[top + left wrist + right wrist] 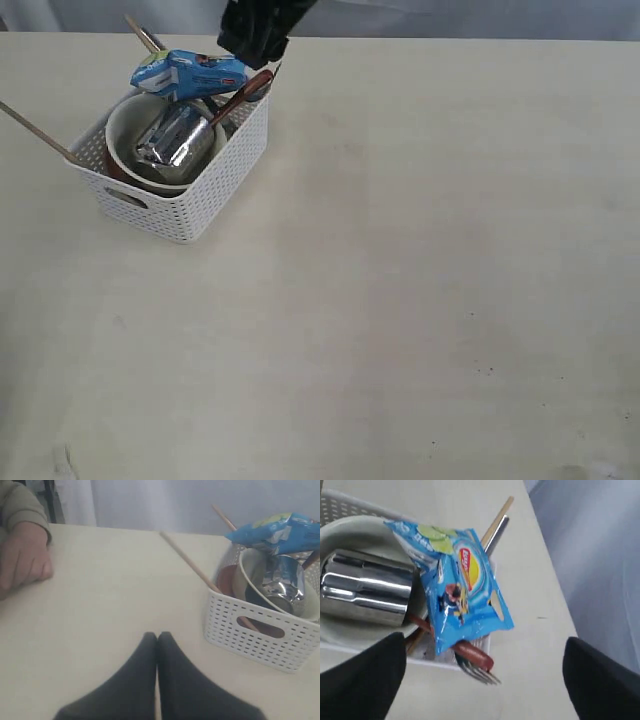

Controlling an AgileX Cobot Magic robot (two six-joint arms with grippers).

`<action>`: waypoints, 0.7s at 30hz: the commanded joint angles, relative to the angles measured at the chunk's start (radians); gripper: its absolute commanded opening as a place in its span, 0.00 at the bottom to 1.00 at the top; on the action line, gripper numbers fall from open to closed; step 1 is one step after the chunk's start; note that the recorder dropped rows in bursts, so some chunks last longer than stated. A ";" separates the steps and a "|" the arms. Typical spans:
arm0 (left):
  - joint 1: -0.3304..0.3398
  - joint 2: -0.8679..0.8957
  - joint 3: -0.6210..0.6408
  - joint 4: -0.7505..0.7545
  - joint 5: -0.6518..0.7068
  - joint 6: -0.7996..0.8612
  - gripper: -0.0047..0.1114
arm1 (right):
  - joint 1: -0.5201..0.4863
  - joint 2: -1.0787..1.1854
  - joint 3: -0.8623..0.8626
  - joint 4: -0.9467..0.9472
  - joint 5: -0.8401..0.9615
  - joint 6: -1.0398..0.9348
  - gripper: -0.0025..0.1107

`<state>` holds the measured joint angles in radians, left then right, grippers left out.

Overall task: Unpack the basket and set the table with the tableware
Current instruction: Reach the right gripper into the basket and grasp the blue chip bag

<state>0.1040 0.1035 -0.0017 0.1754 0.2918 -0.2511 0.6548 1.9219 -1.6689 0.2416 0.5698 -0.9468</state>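
R fingers [360, 680] spread wide over basket [180, 215]; L fingers [140, 680] pressed together beside it

- Of the right gripper [482, 655] we see only two dark, blurred fingertips [365, 680], cut off by the picture's lower edge.
- The blue packet [457, 585] hides most of the fork [479, 673] and part of the spoon [472, 656].
- Of the plate [226, 580] we see just a sliver between bowl [250, 577] and basket [260, 630] wall.
- A hand [22, 560] by the edge of the table [110, 605] is cut off at the sleeve.

White basket [190, 208] on table [430, 300] holds tableware [180, 140].
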 commanded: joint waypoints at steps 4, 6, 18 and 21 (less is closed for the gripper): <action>0.003 -0.001 0.002 0.007 -0.005 0.000 0.04 | 0.077 0.091 -0.005 -0.008 -0.090 -0.111 0.73; 0.003 -0.001 0.002 0.007 -0.005 0.000 0.04 | 0.086 0.117 -0.005 -0.008 -0.135 -0.113 0.73; 0.003 -0.001 0.002 0.007 -0.005 0.002 0.04 | 0.084 0.217 -0.005 -0.008 -0.308 -0.115 0.69; 0.003 -0.001 0.002 0.007 -0.005 0.002 0.04 | 0.084 0.228 -0.005 -0.008 -0.309 -0.115 0.64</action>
<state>0.1040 0.1035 -0.0017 0.1754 0.2918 -0.2511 0.7408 2.1448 -1.6689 0.2395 0.2723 -1.0538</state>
